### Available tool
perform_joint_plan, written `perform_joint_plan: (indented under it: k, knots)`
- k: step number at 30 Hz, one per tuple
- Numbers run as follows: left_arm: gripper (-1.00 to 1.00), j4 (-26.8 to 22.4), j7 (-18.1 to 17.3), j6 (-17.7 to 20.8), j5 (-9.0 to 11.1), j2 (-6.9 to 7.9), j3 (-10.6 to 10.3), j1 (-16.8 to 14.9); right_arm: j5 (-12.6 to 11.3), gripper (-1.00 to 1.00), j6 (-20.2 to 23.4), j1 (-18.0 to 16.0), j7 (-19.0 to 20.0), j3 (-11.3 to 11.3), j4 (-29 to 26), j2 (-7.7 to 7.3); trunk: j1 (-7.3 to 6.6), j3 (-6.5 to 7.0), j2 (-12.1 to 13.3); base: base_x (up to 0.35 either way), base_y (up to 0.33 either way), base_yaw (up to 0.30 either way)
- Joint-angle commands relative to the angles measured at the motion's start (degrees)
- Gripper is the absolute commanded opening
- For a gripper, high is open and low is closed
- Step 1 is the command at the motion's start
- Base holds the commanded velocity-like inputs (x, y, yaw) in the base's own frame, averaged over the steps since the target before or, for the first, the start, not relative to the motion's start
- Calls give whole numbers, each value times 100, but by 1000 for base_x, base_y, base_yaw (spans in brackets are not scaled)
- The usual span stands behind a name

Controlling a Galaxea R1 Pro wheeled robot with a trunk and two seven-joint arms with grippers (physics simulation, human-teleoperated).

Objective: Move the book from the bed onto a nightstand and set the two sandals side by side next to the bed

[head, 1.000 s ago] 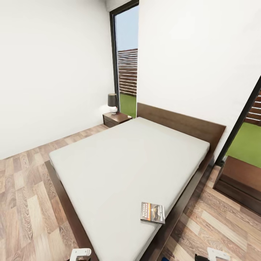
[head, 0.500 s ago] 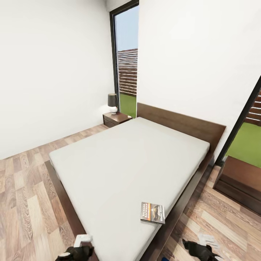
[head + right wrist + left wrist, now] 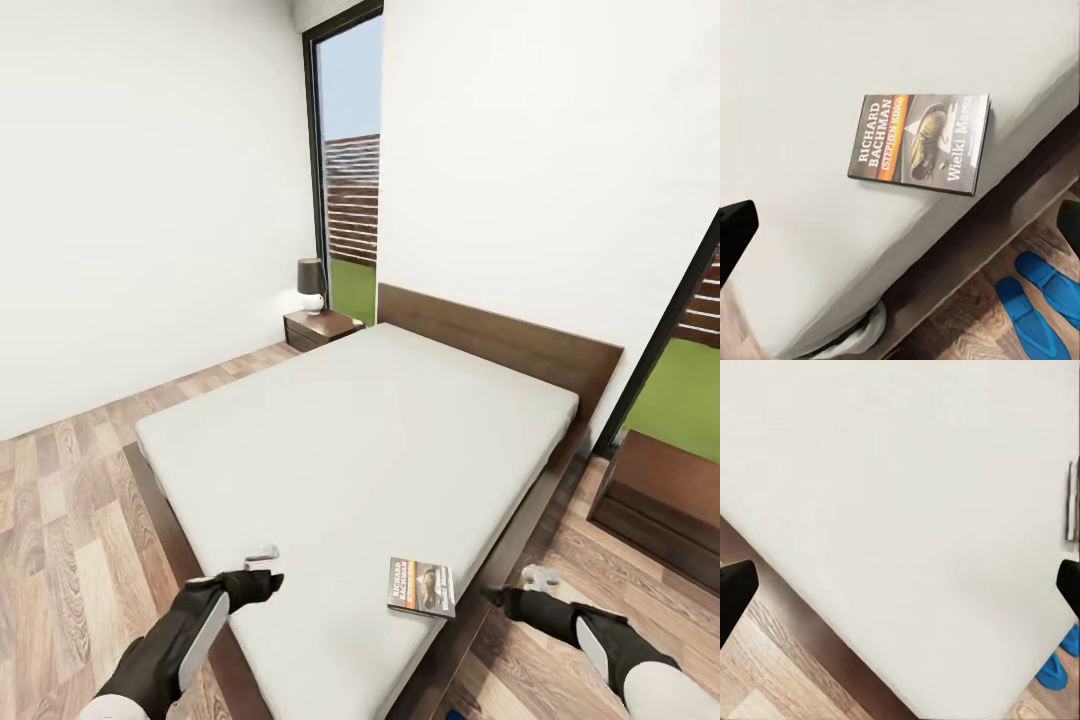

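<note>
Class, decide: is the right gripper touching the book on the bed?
Apart. In the head view the right gripper hangs beside the bed, with bare mattress and frame between it and the book.

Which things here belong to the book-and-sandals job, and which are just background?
Job: book lying near the corner of the bed; two blue sandals on the floor beside it; both nightstands.
Background: lamp on the nightstand; window.

Lighting: bright, even, flat daylight; tall dark-framed glass window (image 3: 352,170) the evident source. Shadows: faint, soft. Glare: pale grey mattress (image 3: 370,440) nearly washed out. Edges: wide-angle stretching. Focus: slightly soft.
</note>
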Motion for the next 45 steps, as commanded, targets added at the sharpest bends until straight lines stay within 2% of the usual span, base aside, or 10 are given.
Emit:
perform_joint_plan:
  k: [1, 4, 7, 8, 13, 20, 26, 35, 38, 45]
  knots:
    - [100, -52, 0, 58, 158, 12, -17, -58, 45, 100, 74, -95, 185, -45, -8, -55, 4, -13, -13, 0, 0, 0]
    - [100, -92, -2, 84, 407, 28, -18, -129, 46, 100, 101, -196, 504, -46, -6, -139, 4, -13, -13, 0, 0, 0]
    - [100, -123, -6, 102, 882, 45, -21, -218, 46, 100, 126, -292, 1019, -46, -3, -262, 4, -13, -13, 0, 0, 0]
    - [100, -123, -6, 102, 882, 45, -21, -218, 46, 100, 126, -292, 1019, -46, -3, -262, 4, -13, -13, 0, 0, 0]
    - [100, -333, -10, 130, 1144, 65, -22, -264, 46, 100, 265, -370, 1366, -46, 46, -358, 4, -13, -13, 0, 0, 0]
    - [100, -610, -12, 263, 1249, 71, -15, -275, 46, 100, 335, -390, 1703, -42, 108, -418, 4, -13, -13, 0, 0, 0]
    - [100, -950, -12, 356, 1512, 79, -12, -269, 42, 100, 337, -393, 2088, -44, 293, -455, 4, -13, -13, 0, 0, 0]
    - [100, -1879, -10, 716, 1836, 154, 6, -240, 33, 100, 350, -391, 2253, -53, 496, -466, 4, -13, -13, 0, 0, 0]
    - [100, -2122, -11, 835, 1895, 172, 67, -225, 34, 100, 349, -392, 2255, -54, 546, -462, 4, -13, -13, 0, 0, 0]
    - [100, -2941, -12, 1227, 1979, 197, 454, -202, 37, 100, 347, -393, 2253, -55, 616, -463, 4, -13, -13, 0, 0, 0]
